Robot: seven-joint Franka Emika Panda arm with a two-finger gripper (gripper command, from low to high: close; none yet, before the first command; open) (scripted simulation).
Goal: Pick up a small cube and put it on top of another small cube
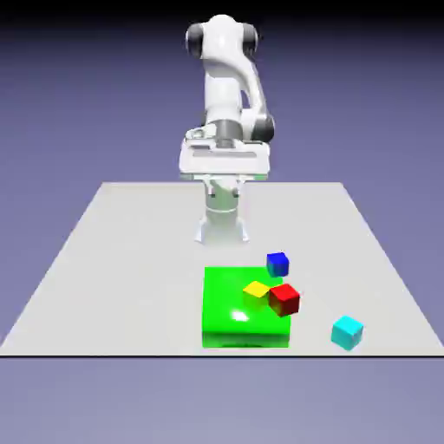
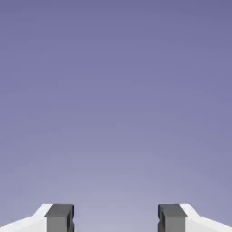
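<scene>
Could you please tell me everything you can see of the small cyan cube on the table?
The small cyan cube is a plain, light turquoise block with smooth, evenly coloured faces. It rests flat on the grey table, turned slightly so one corner faces the camera. It stands alone near the front edge, toward the exterior view's right, touching nothing else. The hand view does not show it.

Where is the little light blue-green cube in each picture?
Exterior view: the cyan cube sits alone on the grey table, near the front edge toward the exterior view's right, apart from the big green block.
Hand view: it is not in this picture; only the plain blue-violet backdrop and the two open grey fingers show.
Shared landmark: the blue-violet backdrop appears in both.
</scene>
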